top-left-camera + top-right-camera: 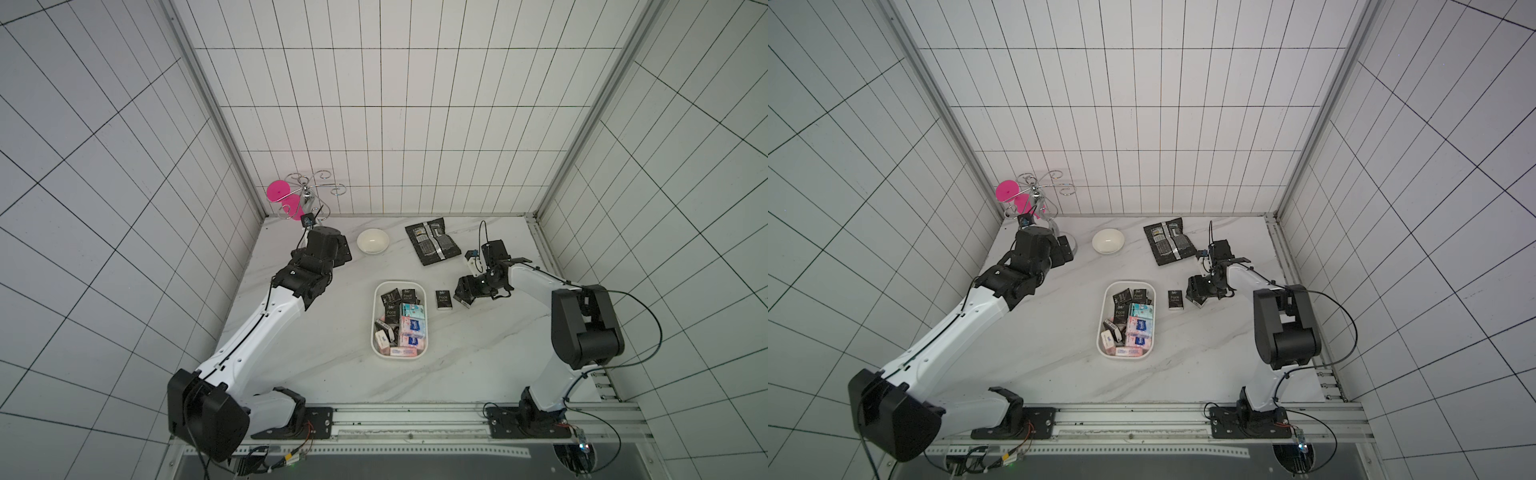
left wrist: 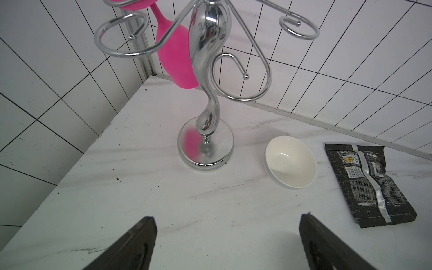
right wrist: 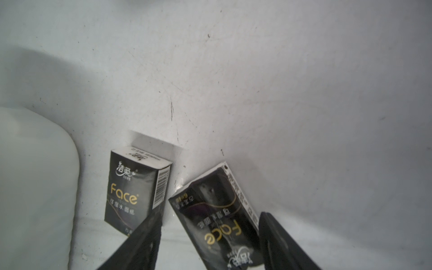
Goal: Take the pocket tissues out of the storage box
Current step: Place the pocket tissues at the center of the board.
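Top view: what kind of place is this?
Likely a robot test booth, not a home: two arms bolted to a rail, grid-lined walls all round, one small table.

One box (image 1: 399,358). Two black packets (image 3: 133,189) lie outside it on the tabletop (image 1: 316,332). Inside the box there are about four more black ones, one teal packet (image 1: 412,309) and about five pink-white packets (image 1: 412,326); they overlap, so the exact number cannot be told. One bowl (image 1: 372,241), one pouch (image 1: 434,241), one rack (image 1: 309,193), one pink glass (image 1: 277,191). Two pincers: left pincer (image 2: 228,218), right pincer (image 3: 210,214).
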